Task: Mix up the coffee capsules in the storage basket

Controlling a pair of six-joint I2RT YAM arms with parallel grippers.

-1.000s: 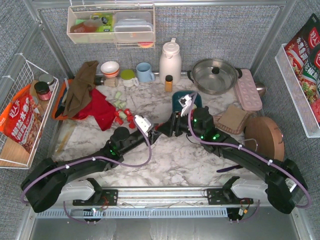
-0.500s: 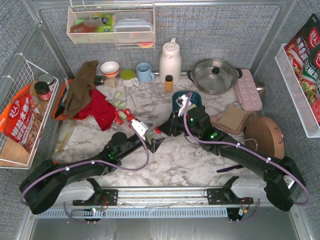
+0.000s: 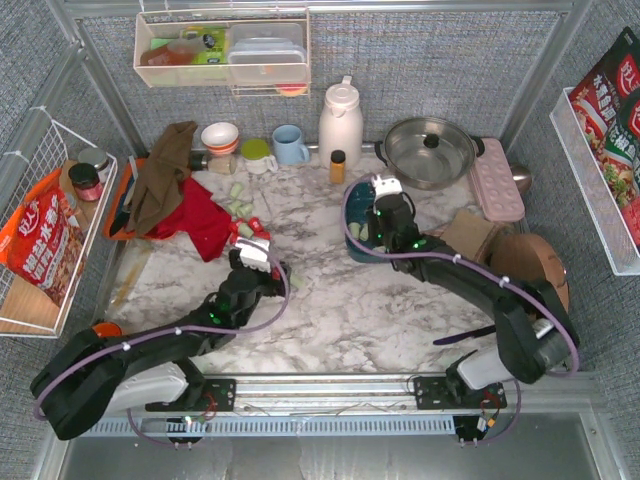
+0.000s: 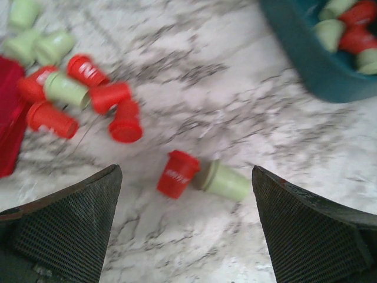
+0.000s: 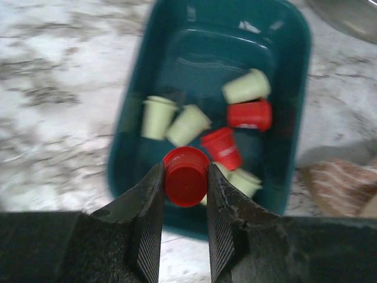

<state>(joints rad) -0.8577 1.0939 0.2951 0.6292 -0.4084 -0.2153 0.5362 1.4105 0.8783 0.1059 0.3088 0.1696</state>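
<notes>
We pinched a red capsule [image 5: 186, 171] in the right gripper [image 5: 184, 183] over the basket [image 5: 200, 59], likely to drop it; the left gripper [image 4: 185, 177] gaped wide above loose capsules [image 4: 227, 181].

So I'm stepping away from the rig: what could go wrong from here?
The right pincer holds a red capsule near the rim of the storage basket; released there, it might bounce out. The open left pincer straddles a loose red capsule and a green capsule lying together; closing might pinch both or flick one away.
</notes>
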